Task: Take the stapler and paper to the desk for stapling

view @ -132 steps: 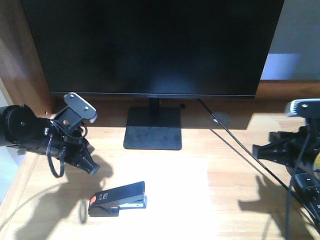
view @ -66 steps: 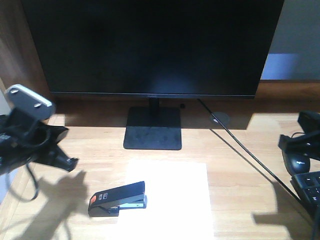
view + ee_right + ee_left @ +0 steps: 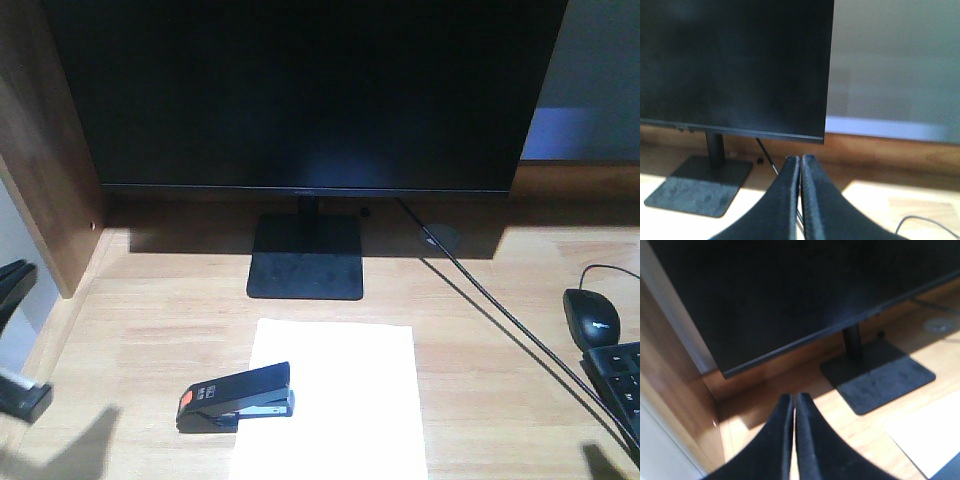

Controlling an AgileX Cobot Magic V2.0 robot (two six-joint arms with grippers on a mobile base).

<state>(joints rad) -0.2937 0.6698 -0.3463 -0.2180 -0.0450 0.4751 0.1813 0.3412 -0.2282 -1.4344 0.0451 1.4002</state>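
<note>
The black stapler [image 3: 236, 397], with its orange patch at the left end, lies on the left edge of the white paper [image 3: 340, 400]. Both rest on the light wooden desk [image 3: 160, 320] in front of the monitor. My left gripper [image 3: 794, 400] is shut with nothing between its fingers and hangs over the desk's left side, well clear of the stapler. A corner of the paper [image 3: 932, 437] shows at the lower right of the left wrist view. My right gripper [image 3: 800, 160] is also shut and empty, off to the right. In the front view only a dark bit of the left arm [image 3: 14, 290] shows at the left edge.
A large black monitor [image 3: 300, 90] on a flat stand [image 3: 305, 260] fills the back of the desk. A cable [image 3: 500, 310] runs diagonally to the right front. A mouse [image 3: 592, 318] and a keyboard corner [image 3: 620, 375] sit at the right edge. A raised wooden side panel [image 3: 40, 150] bounds the left.
Both arms have pulled back outward, left arm to the left edge and right arm out of the front view. The stapler and paper have not moved.
</note>
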